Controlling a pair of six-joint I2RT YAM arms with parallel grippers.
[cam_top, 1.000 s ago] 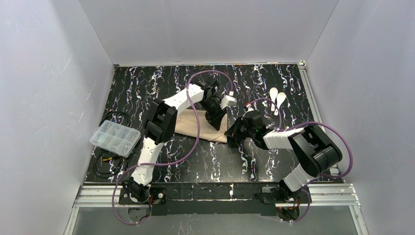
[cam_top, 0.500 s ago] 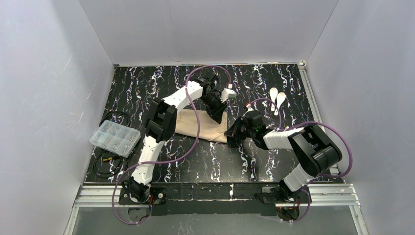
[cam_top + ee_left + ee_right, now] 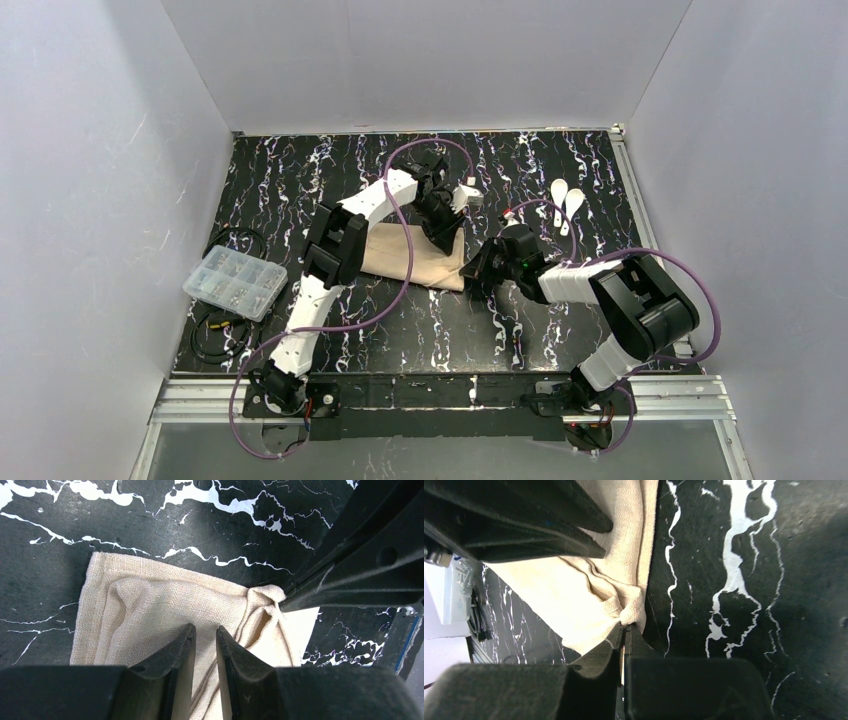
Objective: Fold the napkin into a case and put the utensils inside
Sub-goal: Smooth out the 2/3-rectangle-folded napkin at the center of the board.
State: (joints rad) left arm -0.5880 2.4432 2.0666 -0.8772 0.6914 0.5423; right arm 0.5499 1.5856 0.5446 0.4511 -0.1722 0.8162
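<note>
The beige napkin (image 3: 405, 262) lies folded into a narrow strip in the middle of the table, bunched at its right end. It also shows in the left wrist view (image 3: 150, 605) and the right wrist view (image 3: 574, 585). My right gripper (image 3: 472, 268) is shut on the strip's right end, pinching a wad of cloth (image 3: 631, 612) at table level. My left gripper (image 3: 440, 235) hangs just above the napkin's right part with its jaws a narrow gap apart (image 3: 205, 635) and nothing between them. Two white utensils (image 3: 558, 192) (image 3: 575, 203) lie at the back right, apart from both grippers.
A clear plastic compartment box (image 3: 234, 281) stands at the left edge, with black cables (image 3: 215, 325) beside it. White walls close in the table on three sides. A purple cable (image 3: 405, 260) from the left arm hangs across the napkin.
My left gripper has moved down a little over the napkin's right part. The right gripper and the napkin have stayed put.
</note>
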